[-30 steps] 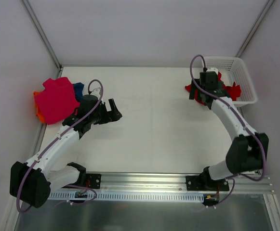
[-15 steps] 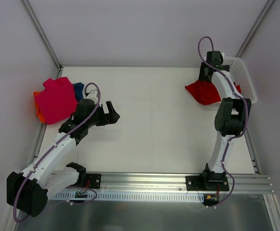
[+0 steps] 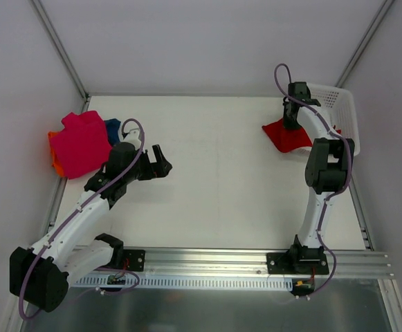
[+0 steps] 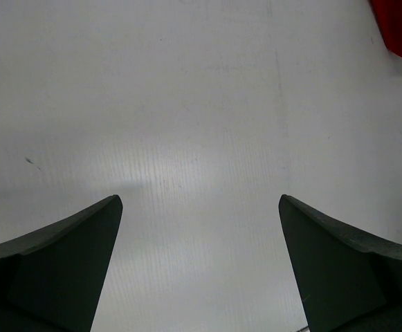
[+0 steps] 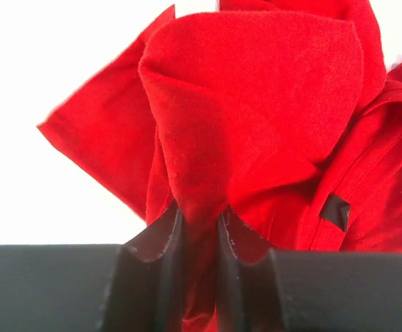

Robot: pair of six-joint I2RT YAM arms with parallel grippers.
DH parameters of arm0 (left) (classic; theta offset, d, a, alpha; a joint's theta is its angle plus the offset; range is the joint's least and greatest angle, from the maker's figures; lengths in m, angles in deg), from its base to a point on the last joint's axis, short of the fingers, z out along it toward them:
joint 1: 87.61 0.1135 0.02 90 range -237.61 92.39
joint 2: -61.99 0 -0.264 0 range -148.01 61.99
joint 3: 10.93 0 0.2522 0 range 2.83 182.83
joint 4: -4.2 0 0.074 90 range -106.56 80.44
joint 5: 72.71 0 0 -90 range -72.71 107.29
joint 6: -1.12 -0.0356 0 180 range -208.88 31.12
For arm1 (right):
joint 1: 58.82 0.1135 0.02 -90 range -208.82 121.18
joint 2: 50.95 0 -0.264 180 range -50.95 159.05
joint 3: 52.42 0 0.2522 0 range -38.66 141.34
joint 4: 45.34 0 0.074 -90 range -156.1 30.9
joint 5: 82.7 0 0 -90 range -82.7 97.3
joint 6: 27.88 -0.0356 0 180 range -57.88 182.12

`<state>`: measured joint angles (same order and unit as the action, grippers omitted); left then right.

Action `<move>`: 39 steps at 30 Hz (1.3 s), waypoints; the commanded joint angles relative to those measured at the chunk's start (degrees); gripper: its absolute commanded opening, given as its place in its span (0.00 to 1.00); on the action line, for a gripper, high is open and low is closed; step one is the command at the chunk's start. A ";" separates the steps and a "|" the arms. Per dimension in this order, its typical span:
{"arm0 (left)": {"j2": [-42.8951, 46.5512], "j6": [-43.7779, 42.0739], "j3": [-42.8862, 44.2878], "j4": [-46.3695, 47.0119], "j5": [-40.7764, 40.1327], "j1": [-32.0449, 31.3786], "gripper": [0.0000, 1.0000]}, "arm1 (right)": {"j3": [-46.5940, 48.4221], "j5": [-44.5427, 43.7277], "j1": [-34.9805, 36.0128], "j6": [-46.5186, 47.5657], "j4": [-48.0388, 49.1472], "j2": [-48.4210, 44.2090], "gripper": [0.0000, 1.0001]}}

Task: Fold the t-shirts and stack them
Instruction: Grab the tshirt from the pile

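One red t-shirt (image 3: 287, 135) comes out of the white basket (image 3: 342, 104) at the far right corner of the bench, a bunched fold of it pinched between the clenched fingers of the right gripper (image 5: 197, 218). A second ago the gripper was higher at the basket with the cloth partly inside. Now the arm has come down and the shirt hangs just left of the basket. Three more lie stacked at the far left edge: a magenta shirt (image 3: 83, 142) over an orange shirt (image 3: 54, 164) and a dark blue shirt (image 3: 112, 127). The left gripper (image 3: 160, 160) waits beside them, jaws spread wide and grasping nothing, barely moved. The red shirt looks ready to be spread out for folding.
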<state>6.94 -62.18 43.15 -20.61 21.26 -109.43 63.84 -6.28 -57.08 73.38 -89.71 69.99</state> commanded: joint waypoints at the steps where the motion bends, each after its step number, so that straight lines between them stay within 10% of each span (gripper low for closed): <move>1: 0.91 -1.21 -0.50 2.00 0.16 -0.50 0.99 | -1.25 -2.92 -1.12 -2.75 -1.82 -4.75 0.00; 13: 1.87 -1.30 -0.94 2.08 1.39 -0.41 0.99 | 7.45 -4.96 -0.95 0.95 -9.38 -12.31 0.13; 33: 5.21 -1.21 -1.99 2.08 1.92 -0.41 0.99 | -3.79 -4.52 -0.95 -2.04 -6.83 -3.53 0.12; 39: 5.21 -1.21 -1.99 2.17 2.10 -0.41 0.99 | -6.17 -4.78 -0.95 -1.78 -4.90 -3.61 0.51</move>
<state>11.10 -62.47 41.44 -19.73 21.87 -109.43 58.55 -9.03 -57.32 72.60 -95.00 66.87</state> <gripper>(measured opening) 0.990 0.467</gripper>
